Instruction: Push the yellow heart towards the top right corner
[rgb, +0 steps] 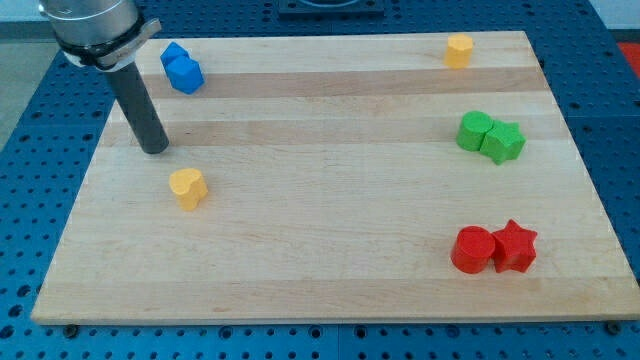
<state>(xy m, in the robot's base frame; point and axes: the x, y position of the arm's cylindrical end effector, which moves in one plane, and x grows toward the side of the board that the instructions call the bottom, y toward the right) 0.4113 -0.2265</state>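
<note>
The yellow heart (187, 187) lies on the wooden board (320, 200) at the view's left, a little below the middle. My tip (154, 149) rests on the board just above and left of the heart, with a small gap between them. The dark rod rises from the tip to the arm's grey end at the view's top left. The board's top right corner holds a second yellow block (459, 50), shaped like a hexagon.
Two blue blocks (182, 69) touch each other at the top left, right of the rod. A green round block (474, 131) and a green star (503, 143) sit at the right. A red cylinder (472, 249) and a red star (515, 246) sit at the bottom right.
</note>
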